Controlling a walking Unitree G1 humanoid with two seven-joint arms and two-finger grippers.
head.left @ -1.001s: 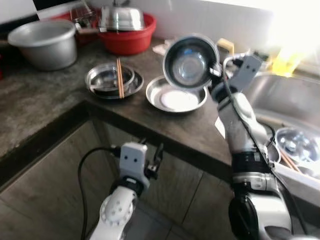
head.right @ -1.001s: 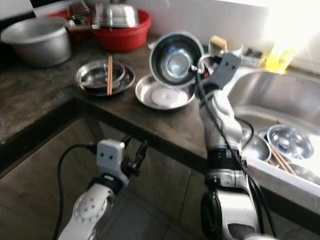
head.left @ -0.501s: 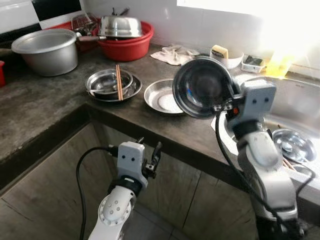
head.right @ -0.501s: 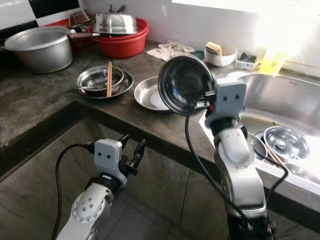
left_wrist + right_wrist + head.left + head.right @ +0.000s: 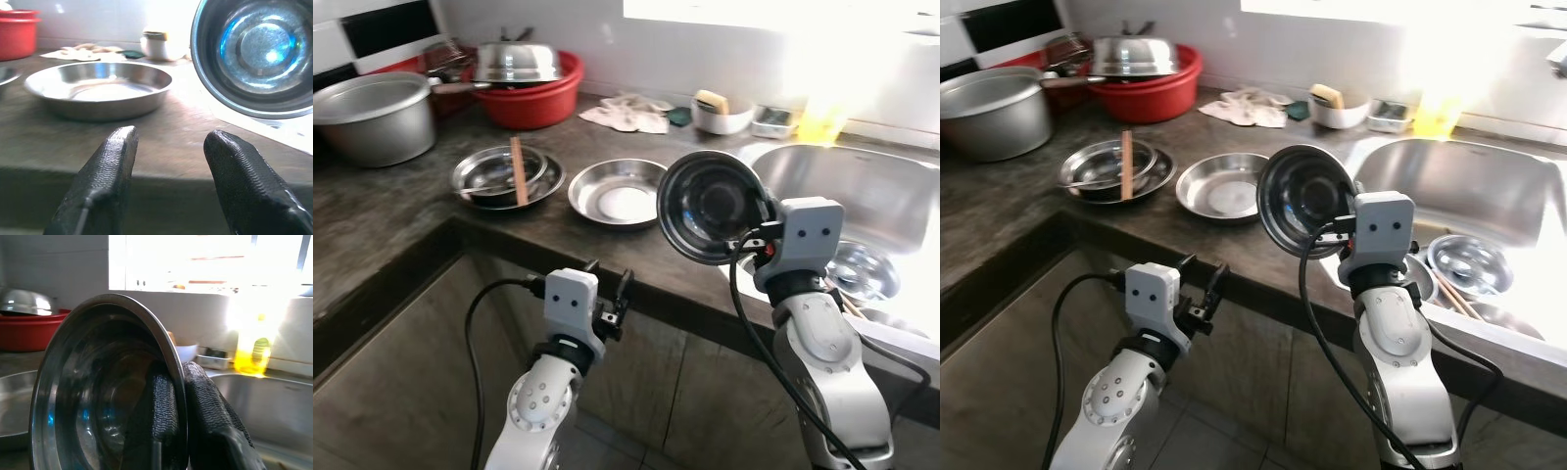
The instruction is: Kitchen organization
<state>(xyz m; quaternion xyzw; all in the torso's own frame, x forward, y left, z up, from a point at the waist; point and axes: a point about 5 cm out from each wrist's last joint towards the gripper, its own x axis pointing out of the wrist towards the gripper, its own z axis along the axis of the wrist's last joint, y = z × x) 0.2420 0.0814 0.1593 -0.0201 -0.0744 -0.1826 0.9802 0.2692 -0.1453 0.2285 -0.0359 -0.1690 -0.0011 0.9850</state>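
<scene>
While the left end effector [image 5: 168, 161] gapes, the right end effector [image 5: 178, 396] pinches a round steel bowl's [image 5: 710, 206] rim.

Count on the bench [image 5: 401, 211]: one grey pot [image 5: 367, 113], one red basin [image 5: 533, 93], two steel dishes [image 5: 619, 193], one pair of chopsticks [image 5: 518, 170]. One steel bowl [image 5: 710, 206] held aloft. One cloth [image 5: 625, 113]. One yellow bottle [image 5: 818, 116].

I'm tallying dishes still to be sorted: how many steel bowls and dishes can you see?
6, maybe more. A steel bowl in the right pincer; two shallow dishes and a stacked bowl with chopsticks on the counter; an upturned bowl in the red basin; one in the sink, with others partly hidden.
</scene>
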